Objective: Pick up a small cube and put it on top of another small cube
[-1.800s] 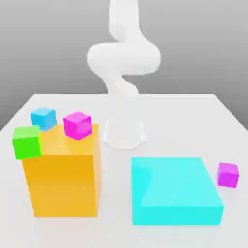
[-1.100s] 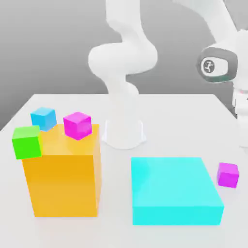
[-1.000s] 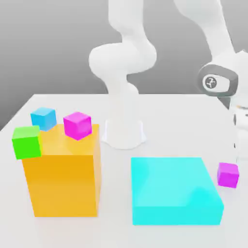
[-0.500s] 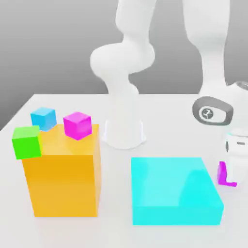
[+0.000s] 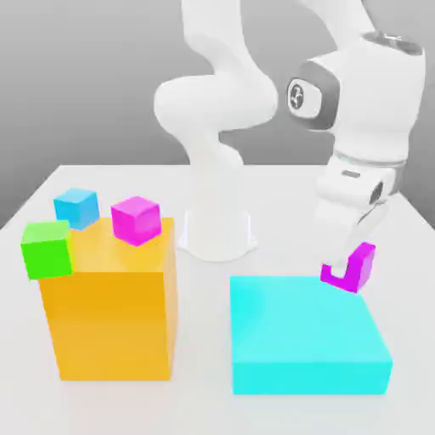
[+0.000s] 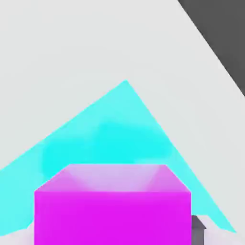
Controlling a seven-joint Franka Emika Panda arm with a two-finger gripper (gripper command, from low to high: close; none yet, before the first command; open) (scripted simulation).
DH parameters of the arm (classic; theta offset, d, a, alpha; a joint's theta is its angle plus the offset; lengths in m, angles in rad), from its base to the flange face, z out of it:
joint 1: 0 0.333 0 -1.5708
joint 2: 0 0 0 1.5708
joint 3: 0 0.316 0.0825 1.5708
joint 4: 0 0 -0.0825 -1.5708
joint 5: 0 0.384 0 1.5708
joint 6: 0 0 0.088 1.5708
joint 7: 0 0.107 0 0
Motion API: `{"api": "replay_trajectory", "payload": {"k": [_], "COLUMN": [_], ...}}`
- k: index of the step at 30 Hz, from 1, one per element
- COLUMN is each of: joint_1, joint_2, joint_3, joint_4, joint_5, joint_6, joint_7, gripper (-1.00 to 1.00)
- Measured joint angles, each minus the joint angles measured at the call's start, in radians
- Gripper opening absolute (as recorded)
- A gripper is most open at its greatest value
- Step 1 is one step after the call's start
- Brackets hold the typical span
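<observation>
- Gripper [image 5: 343, 270]: right of centre in the exterior view, pointing down, fingers clamped on the small cube [image 5: 359, 267]; one pale finger covers the middle of the cube's near face.
- Small cube, held: magenta, lifted clear of the table [image 5: 280, 212], above the far right corner of the cyan block [image 5: 306, 333]. In the hand view it sits at the lower edge [image 6: 112, 210], its bottom cut off by the frame.
- Cyan block: low and wide, lower right; its upper surface shows behind the cube in the hand view [image 6: 110, 139].
- Orange block [image 5: 110, 314]: tall, lower left.
- Second magenta cube [image 5: 136, 219]: on the orange block's top.
- Green cube [image 5: 47, 248]: at the orange block's left top edge.
- Blue cube [image 5: 76, 206]: upper left, at the back left of the orange block's top.
</observation>
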State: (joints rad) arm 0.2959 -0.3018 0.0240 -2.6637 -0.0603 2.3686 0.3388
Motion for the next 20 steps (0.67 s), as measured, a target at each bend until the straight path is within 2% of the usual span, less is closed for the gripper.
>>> {"api": "replay_trajectory", "payload": {"k": [12,16,17,20], "joint_1": [-0.37,-0.404,-0.407,-0.407], "joint_2": [-0.415,-0.393,-0.384,-0.384], "joint_3": [-0.251,-0.283,-0.287,-0.287], "joint_4": [0.003,-0.092,-0.111,-0.111], "joint_5": [-0.101,-0.123,-0.126,-0.126], "joint_6": [-0.416,-0.3,-0.272,-0.272], "joint_7": [-0.018,-0.02,-0.02,-0.02], "gripper": [-1.0,-1.0,1.0,1.0]}}
